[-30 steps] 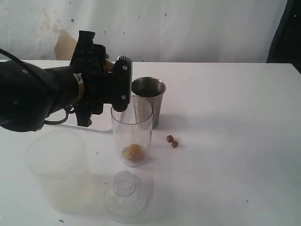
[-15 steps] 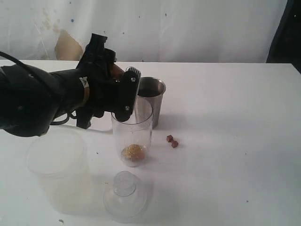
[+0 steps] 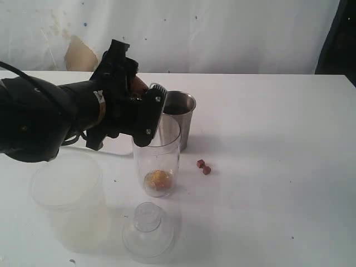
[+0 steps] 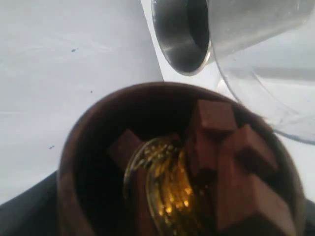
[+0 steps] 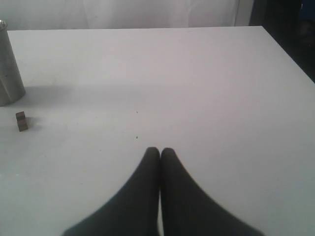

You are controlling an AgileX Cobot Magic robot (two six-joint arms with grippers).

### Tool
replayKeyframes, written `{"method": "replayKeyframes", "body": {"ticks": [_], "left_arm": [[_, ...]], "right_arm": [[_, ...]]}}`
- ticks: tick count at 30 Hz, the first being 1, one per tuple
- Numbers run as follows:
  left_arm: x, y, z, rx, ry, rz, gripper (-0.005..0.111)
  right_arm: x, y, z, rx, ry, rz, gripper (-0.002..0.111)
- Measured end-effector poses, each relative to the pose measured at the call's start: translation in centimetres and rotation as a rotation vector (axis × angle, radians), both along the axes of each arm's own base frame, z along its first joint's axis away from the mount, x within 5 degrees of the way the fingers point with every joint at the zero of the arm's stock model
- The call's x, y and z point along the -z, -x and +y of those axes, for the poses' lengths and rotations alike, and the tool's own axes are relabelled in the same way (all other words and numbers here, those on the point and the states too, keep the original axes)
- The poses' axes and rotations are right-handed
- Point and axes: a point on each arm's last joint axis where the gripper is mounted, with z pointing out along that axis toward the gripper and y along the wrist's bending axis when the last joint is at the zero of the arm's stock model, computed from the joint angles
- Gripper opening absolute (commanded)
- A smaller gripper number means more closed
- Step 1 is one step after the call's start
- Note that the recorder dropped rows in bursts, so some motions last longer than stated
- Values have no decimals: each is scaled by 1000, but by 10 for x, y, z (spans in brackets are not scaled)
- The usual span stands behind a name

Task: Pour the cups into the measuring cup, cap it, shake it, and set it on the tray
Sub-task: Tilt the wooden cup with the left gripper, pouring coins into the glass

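black left gripper (image 3: pixel 143 108): clamps wide around the dark-brown cup (image 4: pixel 74 147), tipped over with its mouth toward the measuring cup (image 3: pixel 157 158). inside, seen from the left wrist: brown cubes (image 4: pixel 231 147) and a shiny gold piece (image 4: pixel 165 191), not yet out. hangs just above and behind the clear rim, touching or barely apart, cannot tell which. below the pouring lip: measuring cup upright on the table (image 3: pixel 278 139), long axis vertical, a gold-brown lump (image 3: pixel 158 179) already at the bottom. probably calls for more tilt, mouth kept over that rim to avoid spilling; two loose cubes (image 3: pixel 203 167) on the table just beside the base. steel tumbler (image 3: pixel 179 119) close behind, domed lid (image 3: pixel 148 231) in front, cloudy tub (image 3: pixel 67 192) off to the left. right gripper (image 5: pixel 160 153): pressed shut, empty, well apart over bare table; left arm by far the nearer. tray not made out for certain. no readable writing: printed scale illegible, pale label (image 3: pixel 98 95) on the left arm too blurred.
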Motion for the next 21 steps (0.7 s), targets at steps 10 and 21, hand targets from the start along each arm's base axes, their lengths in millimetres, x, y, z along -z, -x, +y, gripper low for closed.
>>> {"method": "replayKeyframes", "body": {"ticks": [10,21], "left_arm": [[0,6,-7,87,-129,-38,0],[-1,8,-10,144,-236,-74,0]], "right_arm": [[0,0,0,0,0,0,0],[0,0,0,4,-13,-1,0]]}}
